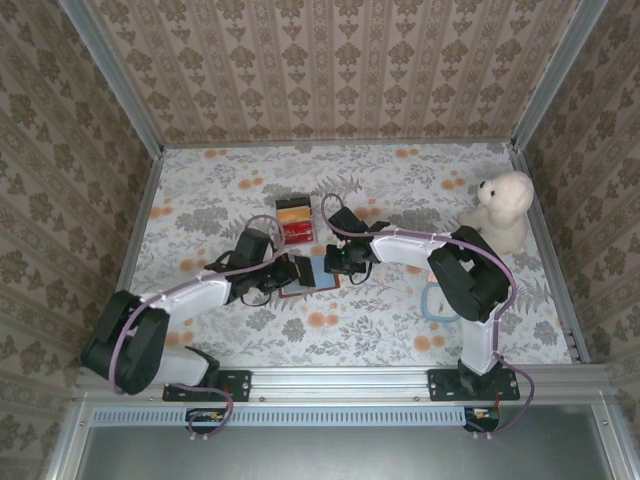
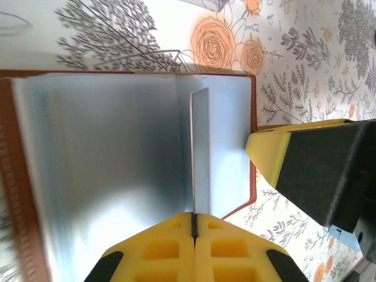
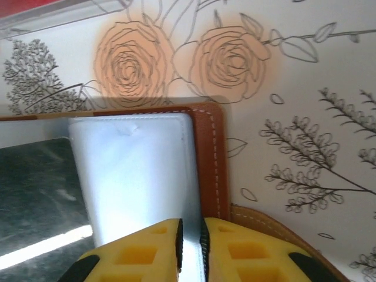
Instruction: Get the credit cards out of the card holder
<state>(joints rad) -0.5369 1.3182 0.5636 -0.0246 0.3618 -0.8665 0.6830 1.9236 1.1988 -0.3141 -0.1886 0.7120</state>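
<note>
Yellow pads of the left gripper (image 2: pixel 194 220) are pressed together on a dark card held edge-on over the open card holder (image 2: pixel 88 153), while the right gripper (image 3: pixel 191 235) is slightly open at the edge of the holder's empty clear sleeve. One card looks free already, so removal seems under way; the holder lies flat mid-table, just in front of the clear box (image 1: pixel 297 220) of cards, both arms reaching low from either side with wrists meeting over it

Brown leather card holder (image 3: pixel 208 153) with stitched edge, shiny smooth grey inside, smooth dark shiny card (image 3: pixel 135 176), matt yellow rubbery pads (image 2: pixel 164 249), matt flowery table (image 1: pixel 400 320) cover, fluffy bear (image 1: pixel 503 205)
</note>
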